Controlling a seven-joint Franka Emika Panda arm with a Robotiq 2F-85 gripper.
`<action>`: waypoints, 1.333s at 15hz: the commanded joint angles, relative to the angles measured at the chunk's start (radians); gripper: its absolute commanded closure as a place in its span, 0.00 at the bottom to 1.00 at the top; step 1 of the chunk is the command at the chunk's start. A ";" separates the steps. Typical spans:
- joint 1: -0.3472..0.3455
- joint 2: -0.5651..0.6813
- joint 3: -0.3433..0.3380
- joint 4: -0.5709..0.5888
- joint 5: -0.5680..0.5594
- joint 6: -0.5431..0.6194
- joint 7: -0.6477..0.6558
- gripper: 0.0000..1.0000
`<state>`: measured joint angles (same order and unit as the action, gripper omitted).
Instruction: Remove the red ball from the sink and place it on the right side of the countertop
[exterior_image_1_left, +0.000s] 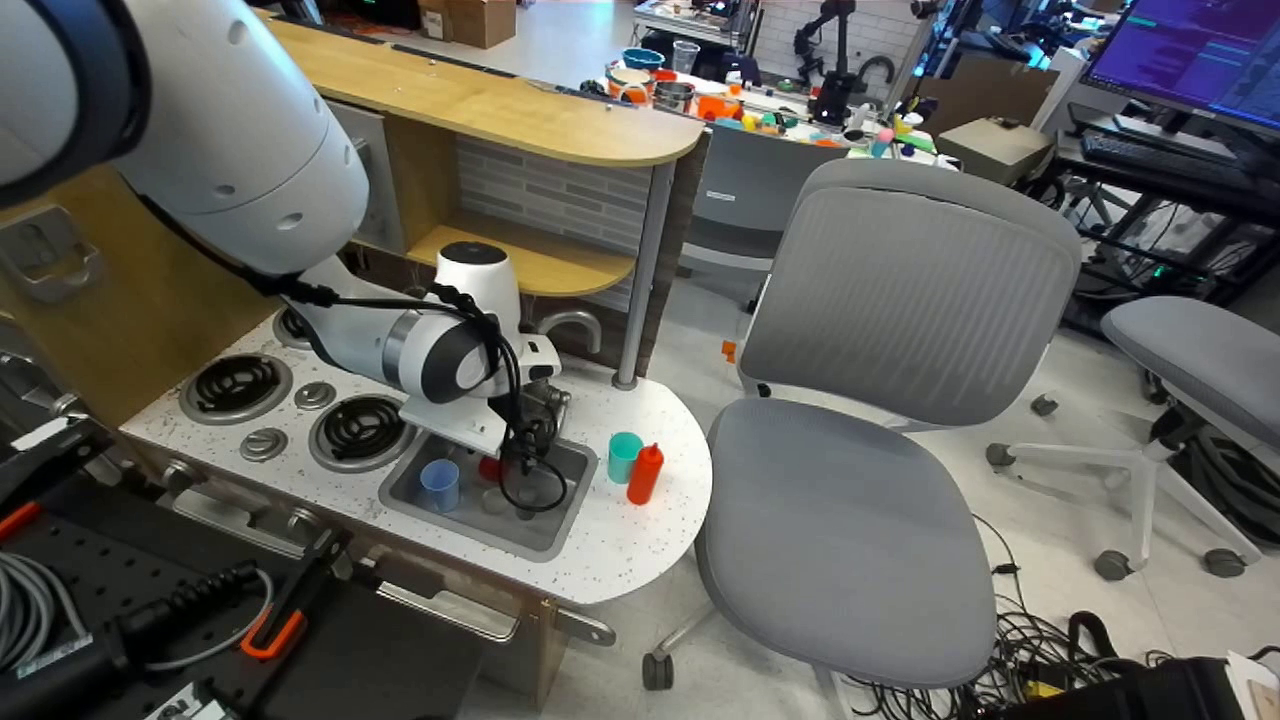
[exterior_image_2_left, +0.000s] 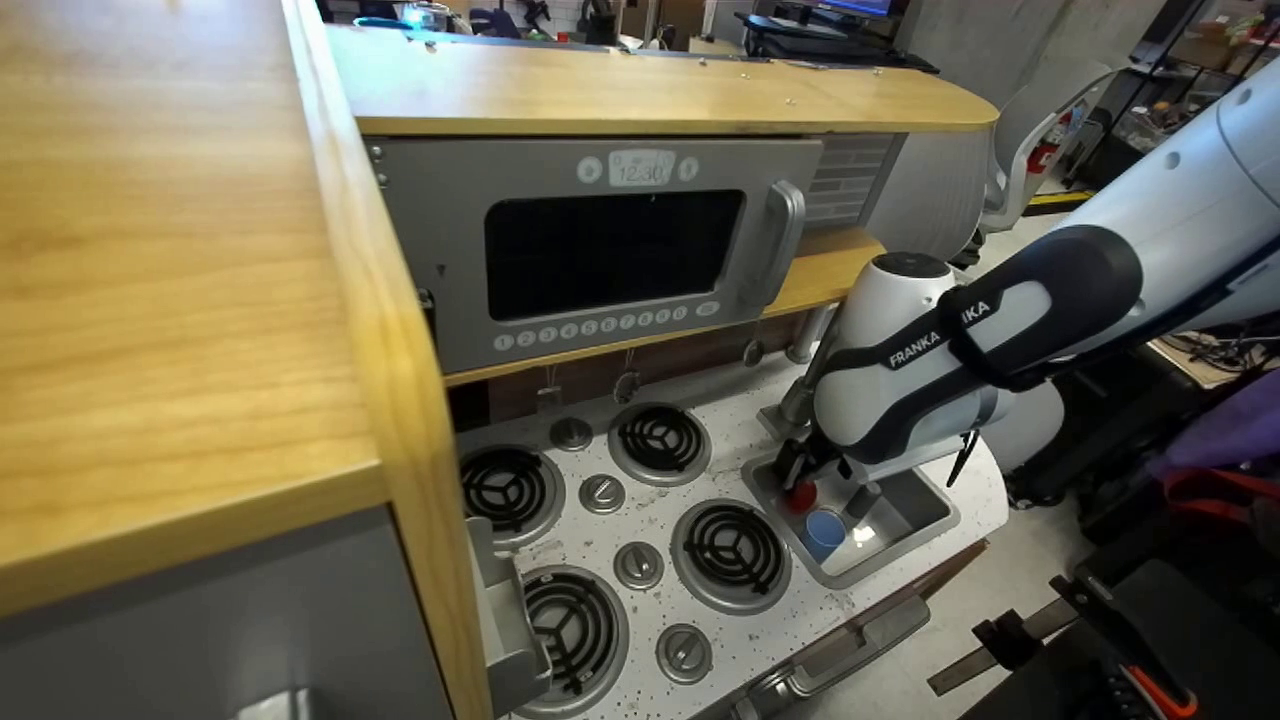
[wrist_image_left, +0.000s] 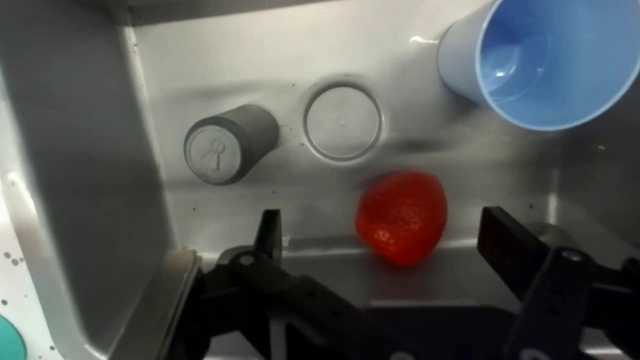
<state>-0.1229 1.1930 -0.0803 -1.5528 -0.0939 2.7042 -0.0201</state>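
Observation:
The red ball (wrist_image_left: 402, 217) rests in the sink (wrist_image_left: 220, 215). It looks slightly lumpy, with rounded corners, in the wrist view. It shows partly in both exterior views (exterior_image_1_left: 489, 469) (exterior_image_2_left: 800, 496), beside the sink's (exterior_image_1_left: 545, 545) blue cup. My gripper (wrist_image_left: 381, 215) is open over the sink, one finger on each side of the ball, with a gap on both sides. In an exterior view the gripper (exterior_image_2_left: 797, 465) is at the faucet-side corner of the sink. The white speckled countertop (exterior_image_1_left: 645, 550) surrounds the sink and has a rounded end.
A blue cup (wrist_image_left: 545, 65) and a grey cylinder (wrist_image_left: 230, 145) stand in the sink. A teal cup (exterior_image_1_left: 624, 456) and a red bottle (exterior_image_1_left: 646, 474) stand on the countertop's rounded end. A curved faucet (exterior_image_1_left: 575, 320), a shelf post (exterior_image_1_left: 645, 280) and black burners (exterior_image_2_left: 732, 545) are nearby.

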 joint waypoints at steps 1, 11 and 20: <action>0.027 0.049 -0.023 0.066 0.011 -0.027 0.018 0.00; 0.039 0.114 -0.033 0.142 0.010 -0.058 0.034 0.00; 0.053 0.115 -0.039 0.141 0.003 -0.057 0.040 0.69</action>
<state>-0.0986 1.2870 -0.1013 -1.4584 -0.0939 2.6752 0.0110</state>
